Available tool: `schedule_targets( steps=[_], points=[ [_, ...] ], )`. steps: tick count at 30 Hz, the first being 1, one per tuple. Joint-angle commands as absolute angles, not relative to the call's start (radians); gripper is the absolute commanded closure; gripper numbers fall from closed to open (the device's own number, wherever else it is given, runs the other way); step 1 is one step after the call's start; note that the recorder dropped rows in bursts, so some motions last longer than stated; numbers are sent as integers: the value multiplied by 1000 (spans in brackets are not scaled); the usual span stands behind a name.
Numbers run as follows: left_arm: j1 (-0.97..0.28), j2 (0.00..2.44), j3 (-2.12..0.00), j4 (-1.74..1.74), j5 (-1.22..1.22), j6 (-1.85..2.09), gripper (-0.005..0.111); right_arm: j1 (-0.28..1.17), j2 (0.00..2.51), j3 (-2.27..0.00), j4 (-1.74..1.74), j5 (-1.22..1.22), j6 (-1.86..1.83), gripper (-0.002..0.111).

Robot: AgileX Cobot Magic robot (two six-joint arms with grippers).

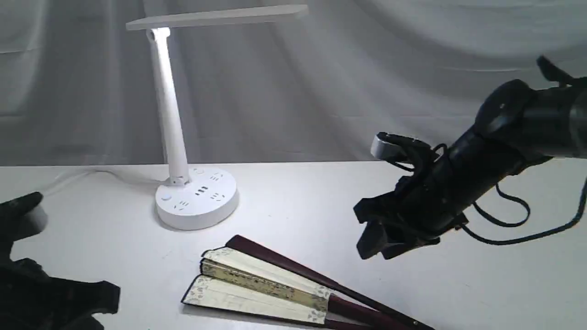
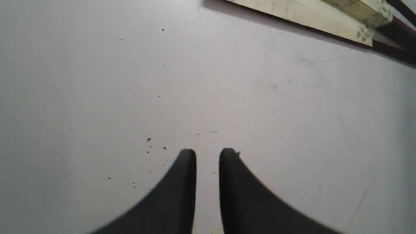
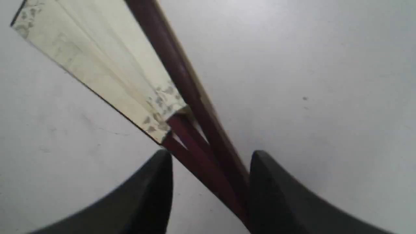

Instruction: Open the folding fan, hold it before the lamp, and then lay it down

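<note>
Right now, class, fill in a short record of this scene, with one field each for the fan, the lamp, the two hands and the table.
folding fan: lies flat on the table, only partly spread, most pleats folded together
lamp: upright behind the fan, apart from it, appears lit
left hand: over bare table beside the fan, jaws nearly together, nothing between them
right hand: above the fan's dark ribs, jaws part open, gripping nothing
table: white, holds fan and lamp

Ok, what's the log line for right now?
cream pleated paper folding fan: lying barely spread on white table | right pincer: open over maroon ribs | left pincer: narrow gap, empty
</note>
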State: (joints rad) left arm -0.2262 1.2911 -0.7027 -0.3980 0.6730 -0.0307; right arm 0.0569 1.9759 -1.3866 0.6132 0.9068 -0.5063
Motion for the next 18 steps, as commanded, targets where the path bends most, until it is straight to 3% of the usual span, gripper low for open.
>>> schedule_targets(
  steps=[1,8,18],
  points=[
    [-307,1315,-709,-268,644,-183,94,34,2037,-1465,722,987,-600,69],
    [-426,1332,-709,-75,595,-413,94,-21,2166,-1581,886,1073,-737,69],
    [-442,1332,-709,-85,535,-418,94,-18,2289,-1585,1015,1061,-888,69]
  ],
)
